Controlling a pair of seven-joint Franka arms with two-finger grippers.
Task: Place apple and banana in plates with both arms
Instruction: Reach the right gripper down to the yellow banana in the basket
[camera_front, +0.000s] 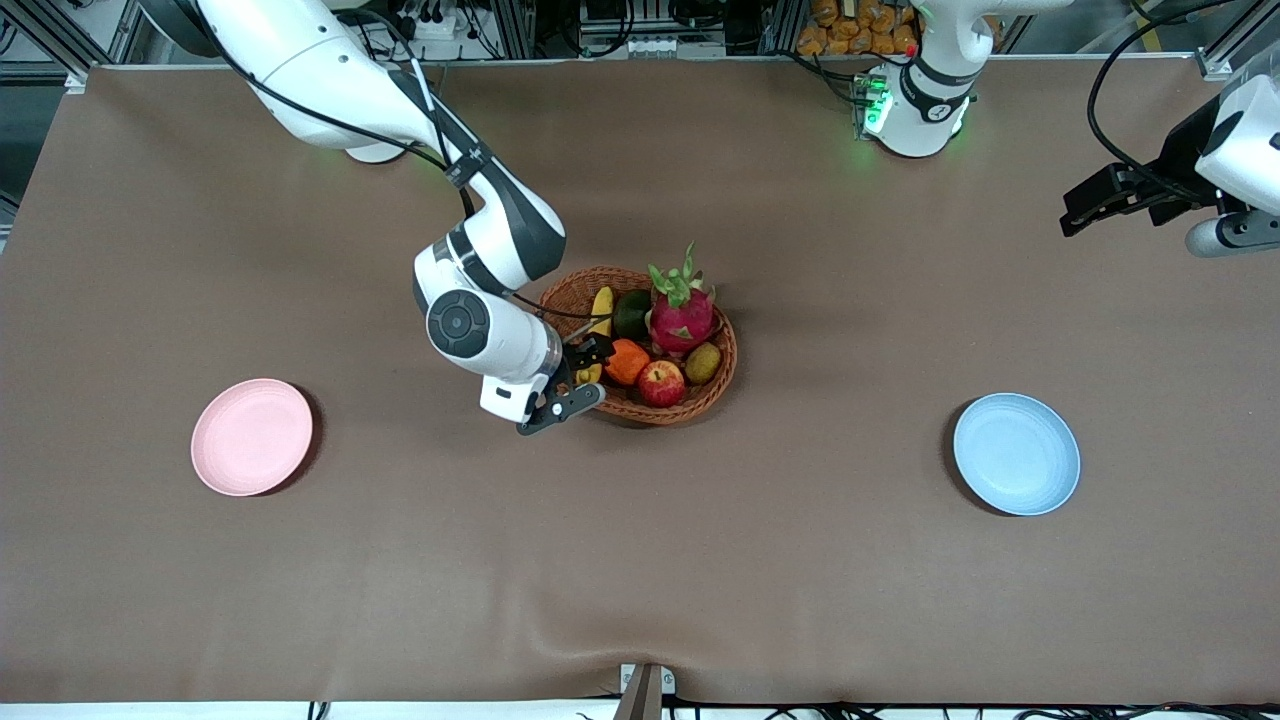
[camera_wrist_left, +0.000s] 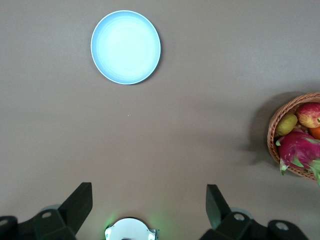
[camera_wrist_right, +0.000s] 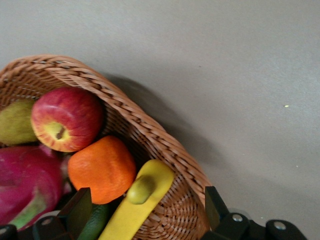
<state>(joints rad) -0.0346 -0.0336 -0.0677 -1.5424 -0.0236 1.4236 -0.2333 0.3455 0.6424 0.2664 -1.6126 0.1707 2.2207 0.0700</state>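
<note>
At frame centre, the wicker basket (camera_front: 638, 345) holds the banana (camera_front: 600, 310) and apple (camera_front: 661, 383). Over the basket's rim, the right gripper (camera_front: 578, 378) hangs released astride the banana. Upper right, the left gripper (camera_front: 1085, 212) waits released. The pink plate (camera_front: 251, 437) and blue plate (camera_front: 1016, 454) lie lower.

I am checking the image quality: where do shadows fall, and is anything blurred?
Front view: soft shadows beside the pink plate, blue plate and basket; sharp. Left wrist view: sharp, the basket shadowing the cloth. Right wrist view: the banana close up, slightly soft.
</note>
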